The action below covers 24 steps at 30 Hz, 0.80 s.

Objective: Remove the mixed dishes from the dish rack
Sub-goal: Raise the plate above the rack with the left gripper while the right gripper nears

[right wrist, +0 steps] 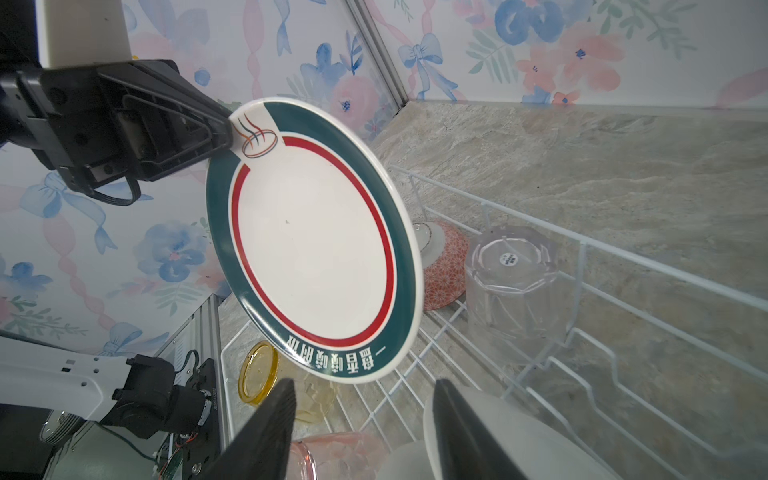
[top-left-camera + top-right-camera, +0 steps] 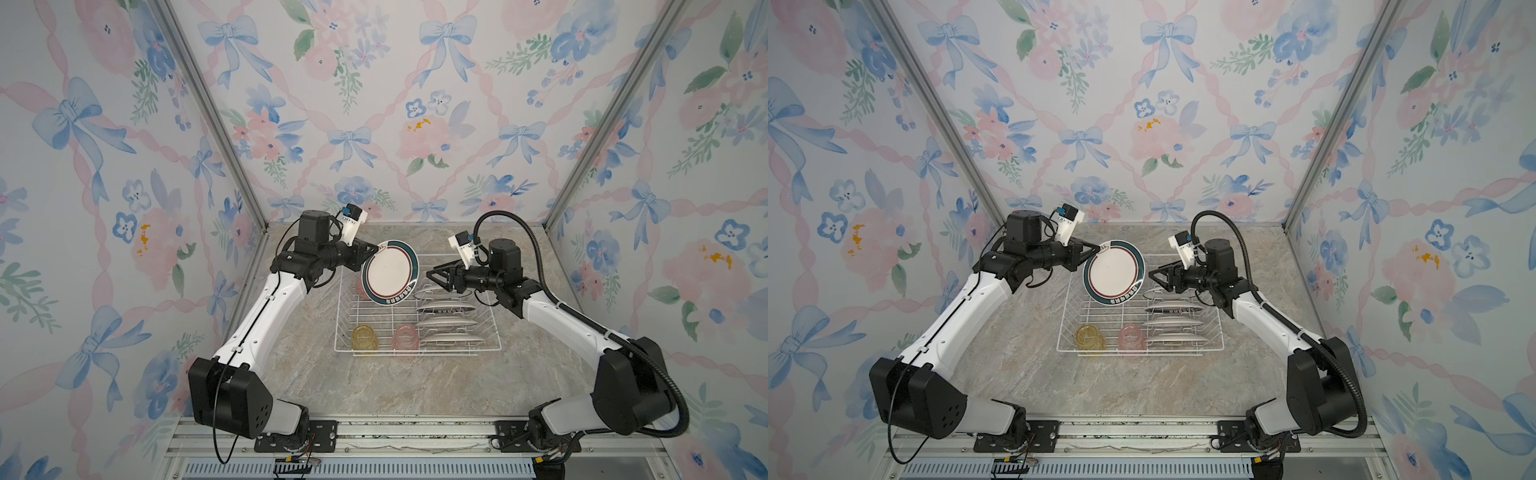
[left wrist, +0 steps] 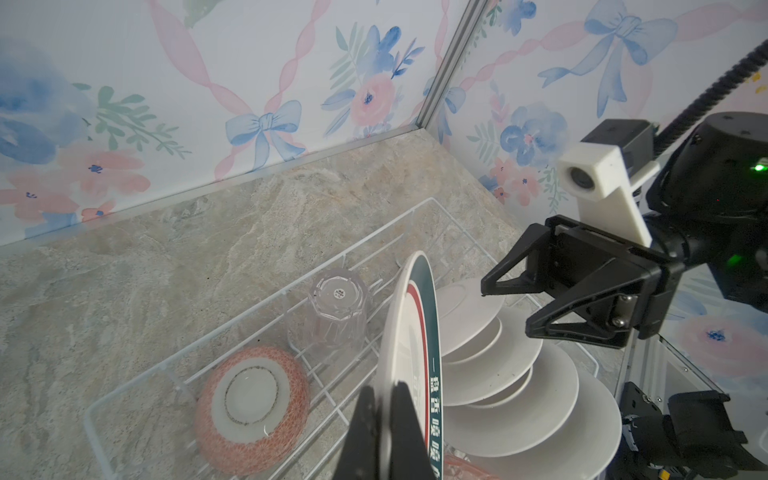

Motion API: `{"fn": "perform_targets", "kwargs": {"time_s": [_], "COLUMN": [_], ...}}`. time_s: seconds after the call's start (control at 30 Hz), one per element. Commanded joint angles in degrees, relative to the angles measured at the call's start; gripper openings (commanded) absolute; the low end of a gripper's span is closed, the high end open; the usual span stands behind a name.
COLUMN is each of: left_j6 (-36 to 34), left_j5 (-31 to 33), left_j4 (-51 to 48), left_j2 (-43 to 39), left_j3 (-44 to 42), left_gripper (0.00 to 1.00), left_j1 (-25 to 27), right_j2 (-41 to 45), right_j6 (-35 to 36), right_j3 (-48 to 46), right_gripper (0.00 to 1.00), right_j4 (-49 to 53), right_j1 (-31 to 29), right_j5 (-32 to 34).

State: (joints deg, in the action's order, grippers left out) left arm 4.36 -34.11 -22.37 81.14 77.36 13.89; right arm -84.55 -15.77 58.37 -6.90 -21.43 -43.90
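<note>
White plate rim in left gripper, above dish rack

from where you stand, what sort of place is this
Likely a robot test booth dressed as a kitchen counter, not a real home: a marble-look tabletop holding a white wire dish rack of plates, floral bow wallpaper on aluminium-framed walls, and two robot arms reaching over it.

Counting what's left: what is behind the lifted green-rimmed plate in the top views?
Only an edge of the red patterned bowl shows past the plate; the rest is covered. The right wrist view also reveals an upturned clear tumbler there.
</note>
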Motion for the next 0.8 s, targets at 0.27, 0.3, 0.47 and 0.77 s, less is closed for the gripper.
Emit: {"fn": "perform_targets", "kwargs": {"time_s": [0.27,0.3,0.47,0.77], "left_j6": [1.44,1.52,2.53,3.82], "left_j5": [-6.3,-6.47,-8.05,-10.3], "left_j4": [5.29,5.47,7.28,9.52], "left_j2": [0.13,0.23,1.02,4.43], "left_j3": [0.95,0.95,0.94,1.85], "left_gripper": [0.0,0.0,0.0,0.0], "left_j1": [-0.26,-0.21,-0.22,-0.32], "right_j2": [-8.26,-8.78,-12.98,-27.27], "right_j6": [-5.22,-6.18,-10.84,-50.95], "right_j3": [4.75,4.52,3.97,5.88], "right_gripper": [0.57,0.57,0.57,0.31], "right_j4": [-10.19,-11.98,-20.07,-73.7], "right_j1": [0.18,0.22,0.61,1.4], "right_j5": [-7.08,-7.61,-9.58,-18.73]}}
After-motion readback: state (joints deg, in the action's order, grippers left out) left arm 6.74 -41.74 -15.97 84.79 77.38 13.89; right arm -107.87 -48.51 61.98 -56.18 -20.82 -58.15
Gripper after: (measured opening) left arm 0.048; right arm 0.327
